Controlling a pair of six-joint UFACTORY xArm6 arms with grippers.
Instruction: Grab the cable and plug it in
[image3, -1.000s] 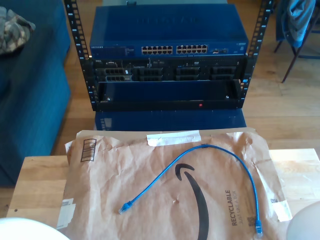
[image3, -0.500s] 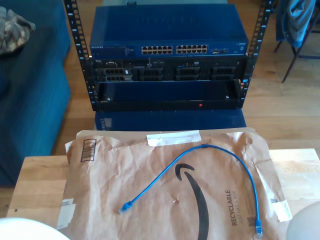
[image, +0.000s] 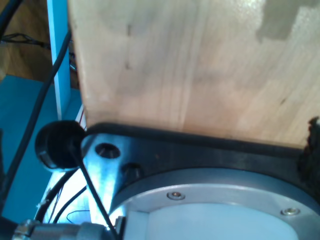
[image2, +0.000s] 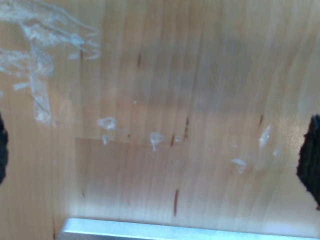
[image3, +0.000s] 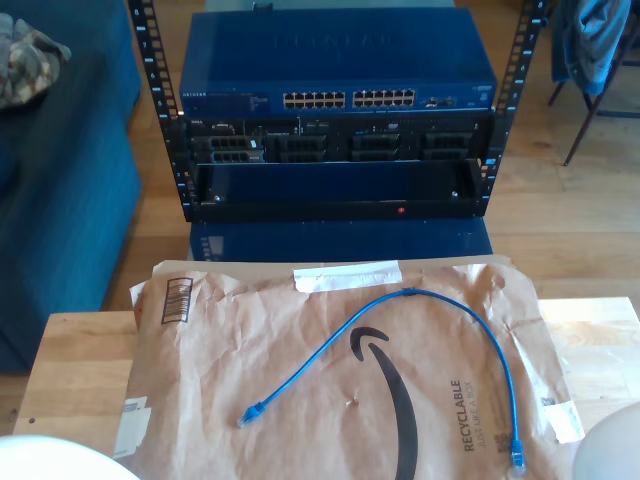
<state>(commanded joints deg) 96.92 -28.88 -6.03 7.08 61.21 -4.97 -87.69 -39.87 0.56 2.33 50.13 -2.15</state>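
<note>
The blue cable (image3: 400, 296) lies in an arch on a brown paper envelope (image3: 250, 340), loose and held by nothing. One plug (image3: 247, 414) points to the exterior view's left, the other plug (image3: 517, 456) rests near the front right of that view. My first gripper (image: 160, 150) hangs over bare wood beside a metal arm base (image: 210, 200), with one dark fingertip (image: 312, 145) at the frame edge. My second gripper (image2: 155, 155) is open above bare tabletop, its fingertips (image2: 310, 160) wide apart with nothing between them.
Beyond the wooden table (image3: 70, 370) stands a rack (image3: 335, 190) holding a blue network switch (image3: 340, 70) with a row of ports (image3: 348, 99). A blue sofa (image3: 60, 200) sits at the exterior view's left. White arm parts (image3: 50, 460) fill the front corners.
</note>
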